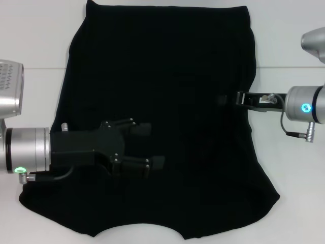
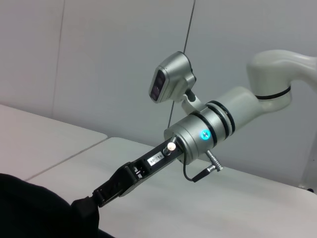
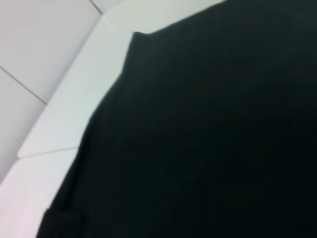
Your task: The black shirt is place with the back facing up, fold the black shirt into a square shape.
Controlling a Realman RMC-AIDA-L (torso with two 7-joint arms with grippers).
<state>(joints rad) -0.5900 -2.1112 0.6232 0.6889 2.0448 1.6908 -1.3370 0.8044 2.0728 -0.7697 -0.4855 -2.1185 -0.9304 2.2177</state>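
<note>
- Head view: the black shirt [image 1: 167, 101] lies spread on the white table [image 1: 289, 40]. My left gripper [image 1: 152, 146] hovers over its left part, fingers wide apart. My right gripper [image 1: 229, 99] reaches the right edge; I cannot tell its opening. I should pinch only the edge layer.
- Left wrist view: the right gripper [image 2: 91, 202] meets soft matte cloth.
- Right wrist view: smooth, plain fabric fills the view.

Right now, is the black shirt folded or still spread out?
Mostly spread: the black shirt lies wide over the table. The left gripper is over it, the right gripper at its edge.
</note>
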